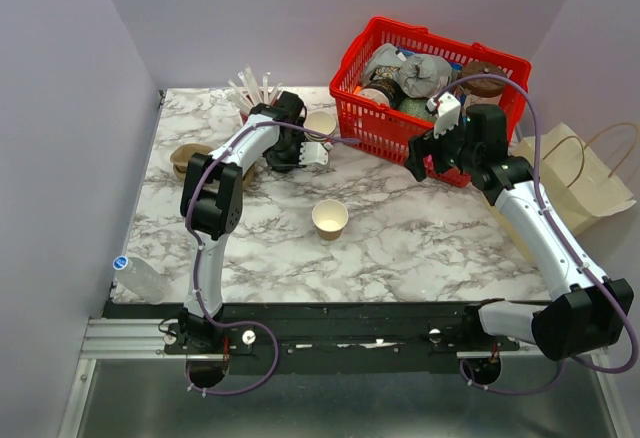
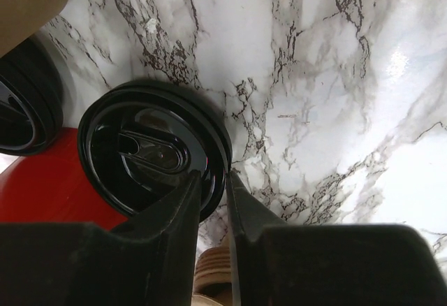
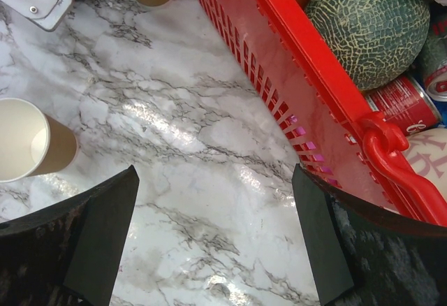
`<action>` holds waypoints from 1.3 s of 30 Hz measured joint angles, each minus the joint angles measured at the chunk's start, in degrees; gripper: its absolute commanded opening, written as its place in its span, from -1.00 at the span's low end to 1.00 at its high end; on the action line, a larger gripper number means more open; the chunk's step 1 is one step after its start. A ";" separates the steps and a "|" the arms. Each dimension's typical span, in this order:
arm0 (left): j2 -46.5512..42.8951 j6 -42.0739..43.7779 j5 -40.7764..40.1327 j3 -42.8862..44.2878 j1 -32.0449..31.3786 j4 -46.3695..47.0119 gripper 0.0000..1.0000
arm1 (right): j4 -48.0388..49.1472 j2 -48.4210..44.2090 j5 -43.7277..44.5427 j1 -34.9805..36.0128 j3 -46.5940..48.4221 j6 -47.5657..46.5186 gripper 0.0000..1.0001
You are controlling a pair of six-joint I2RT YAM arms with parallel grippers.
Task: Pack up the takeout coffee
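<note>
The takeout coffee (image 1: pixel 330 218) is a small brown paper cup with a pale rim. It stands upright with no lid in the middle of the marble table, and shows at the left edge of the right wrist view (image 3: pixel 31 145). My left gripper (image 1: pixel 292 150) is at the back left, near the red cup of straws (image 1: pixel 250 98). In the left wrist view the left gripper (image 2: pixel 212 175) is part open at the rim of a black round lid (image 2: pixel 150 149). My right gripper (image 1: pixel 420 163) hangs open over bare table (image 3: pixel 216 201) beside the red basket, holding nothing.
A red basket (image 1: pixel 395 123) of groceries stands at the back right, and its wall (image 3: pixel 279 61) is close to my right fingers. A second paper cup (image 1: pixel 321 123) stands behind the left gripper. More black lids (image 2: pixel 21 110) lie at the left. A paper bag (image 1: pixel 590 183) lies at the right and a plastic bottle (image 1: pixel 140 278) at the near left.
</note>
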 measured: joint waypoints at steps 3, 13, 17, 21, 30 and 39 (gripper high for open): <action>0.00 0.15 -0.11 -0.07 0.00 0.24 -0.46 | 0.00 0.00 0.00 0.00 0.00 0.02 1.00; 0.00 0.46 -0.17 -0.48 0.00 0.35 -0.76 | 0.00 0.00 0.00 0.00 0.00 0.02 1.00; 0.00 0.66 -0.17 -0.70 0.00 0.37 -1.00 | 0.00 0.00 0.00 0.00 0.00 0.02 1.00; 0.00 0.48 -0.15 -0.70 0.00 0.33 -1.00 | 0.02 0.00 0.00 0.00 0.00 0.02 1.00; -3.74 -5.16 2.82 -1.07 0.52 -0.28 -1.00 | 0.02 0.00 0.00 0.00 0.00 -0.17 1.00; -15.19 -15.34 11.32 -2.23 2.16 -1.53 -0.45 | 0.00 0.57 -0.04 0.00 0.02 -0.50 1.00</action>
